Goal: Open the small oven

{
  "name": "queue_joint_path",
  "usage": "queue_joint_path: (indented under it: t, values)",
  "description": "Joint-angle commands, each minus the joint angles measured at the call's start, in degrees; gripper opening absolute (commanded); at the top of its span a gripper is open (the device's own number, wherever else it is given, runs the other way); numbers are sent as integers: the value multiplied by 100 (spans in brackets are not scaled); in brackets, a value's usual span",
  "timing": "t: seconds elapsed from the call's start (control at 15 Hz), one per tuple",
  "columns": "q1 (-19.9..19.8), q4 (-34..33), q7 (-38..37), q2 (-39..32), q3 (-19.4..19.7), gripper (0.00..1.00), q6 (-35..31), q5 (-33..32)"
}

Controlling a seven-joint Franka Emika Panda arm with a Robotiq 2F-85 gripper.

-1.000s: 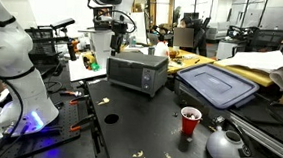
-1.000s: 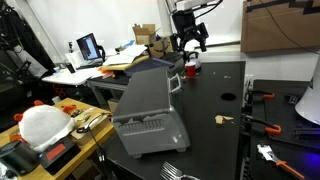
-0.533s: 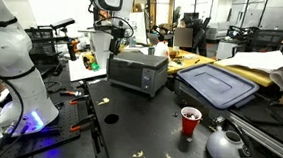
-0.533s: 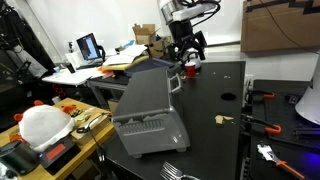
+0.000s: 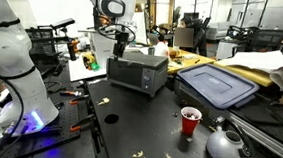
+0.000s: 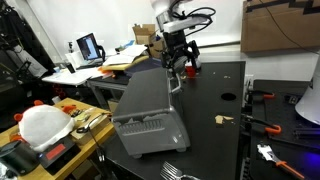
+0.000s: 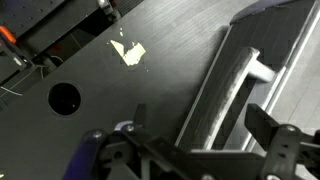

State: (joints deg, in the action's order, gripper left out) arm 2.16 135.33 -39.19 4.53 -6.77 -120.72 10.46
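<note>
The small oven [image 5: 137,71] is a boxy silver-grey toaster oven with a dark glass front door, shut, on the black table; it also shows in an exterior view [image 6: 148,110]. Its metal bar handle [image 7: 228,88] runs along the door's top edge in the wrist view. My gripper [image 5: 120,42] hovers just above the oven's top front edge; it also shows in an exterior view [image 6: 176,66]. In the wrist view my gripper [image 7: 203,120] is open, with the fingers on either side of the handle and not touching it.
A dark-blue lidded bin [image 5: 216,86] lies beside the oven. A red cup [image 5: 189,121] and a metal kettle [image 5: 229,146] stand near the front. Scraps [image 7: 127,49] and a round hole [image 7: 64,97] mark the black table [image 5: 138,129]. Tools lie at the table's edge [image 6: 270,125].
My gripper has moved down and toward the oven's front top edge, closer to the door handle. The oven door stays shut.
</note>
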Motion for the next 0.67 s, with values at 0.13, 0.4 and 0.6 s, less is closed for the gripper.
queue_joint_path:
  t: [0.13, 0.4, 0.6]
  values:
    - [43, -89, -804, -285, 68, 100, -457, -105]
    - [-41, 12, -1053, -285, 241, 100, -438, -186]
    - [-84, 69, -1165, -282, 379, 100, -392, -185]
